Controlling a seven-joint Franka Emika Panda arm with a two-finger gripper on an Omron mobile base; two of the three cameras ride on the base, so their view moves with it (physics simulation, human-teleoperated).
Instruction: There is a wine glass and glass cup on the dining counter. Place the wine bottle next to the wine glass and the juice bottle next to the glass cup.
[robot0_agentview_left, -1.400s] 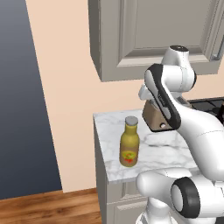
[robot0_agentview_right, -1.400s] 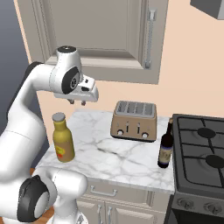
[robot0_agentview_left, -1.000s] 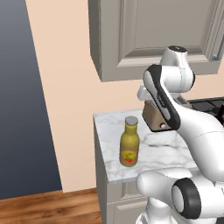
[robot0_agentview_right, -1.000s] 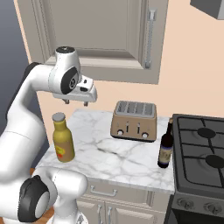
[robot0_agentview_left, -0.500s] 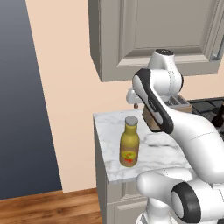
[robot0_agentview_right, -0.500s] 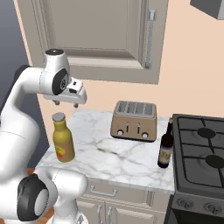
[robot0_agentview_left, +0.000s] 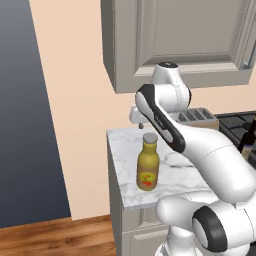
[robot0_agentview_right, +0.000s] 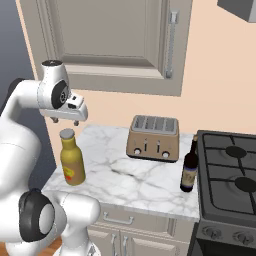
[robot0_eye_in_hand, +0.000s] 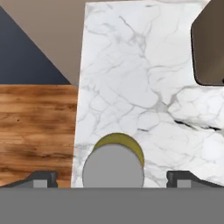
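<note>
- The worktop (robot0_agentview_right: 125, 180) is a small slab of white marble with grey veins, set on beige cabinets against a peach wall.
- A beige wall cupboard (robot0_agentview_right: 115, 40) hangs above the worktop, with a slim grey handle near its right edge.
- The toaster (robot0_agentview_right: 153, 138) stands at the back of the worktop, close to the wall, its slots facing up.
- The juice bottle (robot0_agentview_right: 71, 158) stands upright near the front left corner of the worktop, well left of the toaster; in the hand view its grey cap (robot0_eye_in_hand: 113, 169) is seen from straight above.
- The wine bottle (robot0_agentview_right: 189, 167) stands upright to the right of the toaster, at the worktop's right edge, just beside the black stove (robot0_agentview_right: 230, 185).
- The gripper (robot0_agentview_right: 65, 120) hangs above the juice bottle, apart from it, left of the toaster.
- Its jaws are released and wide, one dark tip on either side of the cap, holding nothing.
- Wooden floor (robot0_eye_in_hand: 37, 131) and a dark blue-grey wall (robot0_agentview_left: 25, 125) lie left of the worktop.
</note>
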